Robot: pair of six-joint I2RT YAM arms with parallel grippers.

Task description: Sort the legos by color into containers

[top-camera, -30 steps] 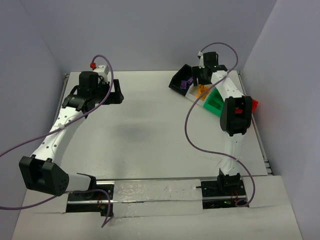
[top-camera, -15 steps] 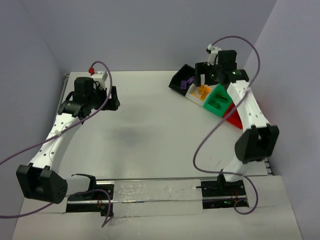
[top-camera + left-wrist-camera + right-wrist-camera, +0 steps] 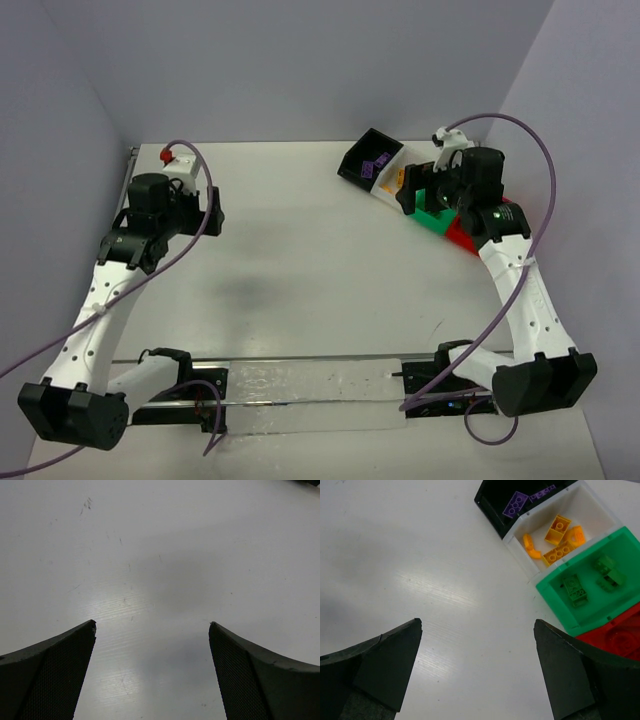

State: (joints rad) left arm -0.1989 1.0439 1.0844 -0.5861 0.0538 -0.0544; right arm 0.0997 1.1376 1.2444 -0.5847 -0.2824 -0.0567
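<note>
Four joined bins stand at the back right: black (image 3: 489,504), white (image 3: 521,556), green (image 3: 555,605) and red (image 3: 617,639). Purple bricks (image 3: 516,503) lie in the black bin, several orange bricks (image 3: 558,529) in the white one and green bricks (image 3: 576,589) in the green one. The red bin's contents are not clear. My right gripper (image 3: 477,625) is open and empty, above bare table just beside the bins; in the top view it (image 3: 412,190) covers part of the green bin (image 3: 432,218). My left gripper (image 3: 152,625) is open and empty over bare table at the far left (image 3: 210,210).
The white table (image 3: 300,260) ends in grey walls at the back and on both sides. The arm bases and a metal rail (image 3: 310,385) run along the near edge. Purple cables loop off both arms. No loose bricks show on the table.
My right gripper has swung from over the black and white bins to the right and nearer, its arm folding back. My left gripper has drawn left and slightly nearer.
</note>
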